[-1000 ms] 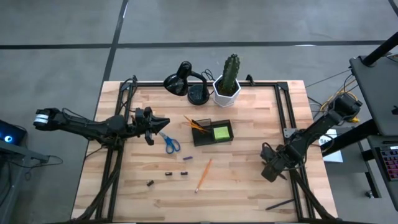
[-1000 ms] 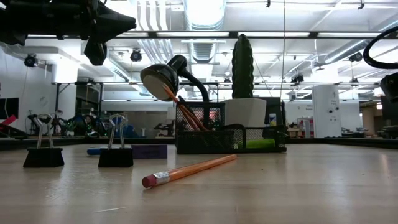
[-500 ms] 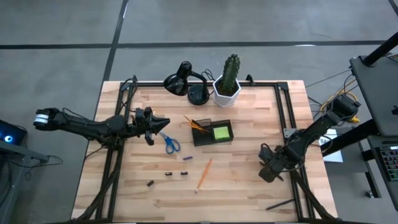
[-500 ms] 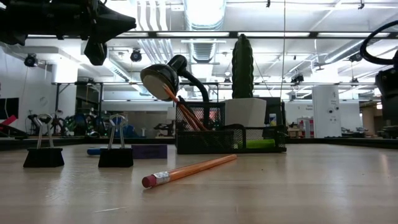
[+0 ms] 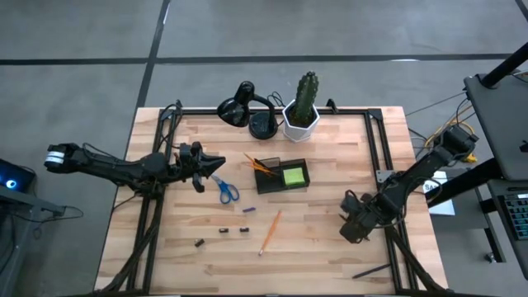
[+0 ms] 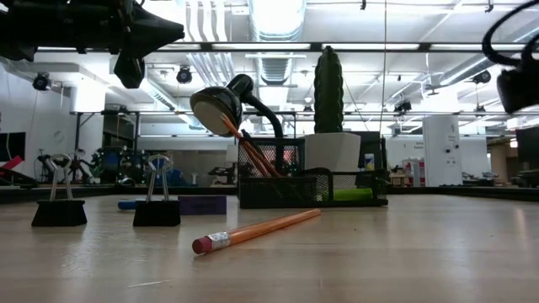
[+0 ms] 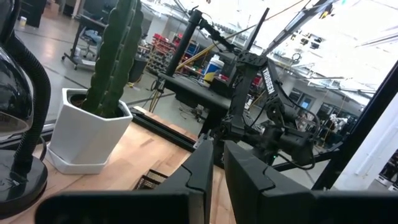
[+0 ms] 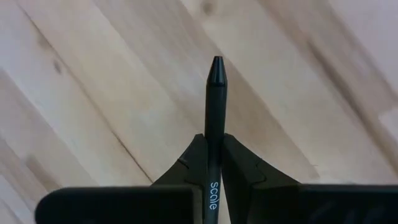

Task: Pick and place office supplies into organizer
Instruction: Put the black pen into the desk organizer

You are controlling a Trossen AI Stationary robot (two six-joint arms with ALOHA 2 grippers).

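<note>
The tabletop (image 5: 330, 247) fills the middle of the high view, a pale wooden slab with black rails along its left, top and right edges. At its upper edge stand the desk lamp (image 5: 243, 107) and the potted cactus (image 5: 303, 106). Just below them, at centre, sits the organizer (image 5: 282, 176), holding orange pencils (image 5: 260, 165) in its left compartment and the lime-green sticky pad (image 5: 294, 176) in its right.

The left gripper (image 5: 202, 164) hovers at centre left, its fingers clenched on nothing, just above the blue-handled scissors (image 5: 226, 190). The right gripper (image 5: 352, 228) is at lower right, near the right rail, fingers grasping a black pen (image 8: 214, 112). Only the right wrist view shows that pen, tip forward over bare wood; from above it cannot be made out.

The low view shows two binder clips (image 6: 59, 202) standing upright at left, a purple block (image 6: 202, 204) behind them, and the loose pencil (image 6: 257, 230) lying in front of the organizer.

Against a second ago, the right gripper has shifted slightly left in the high view; the left arm and all items stay put.

Open wood lies between the loose pencil and the right gripper, and along the lower edge.
</note>
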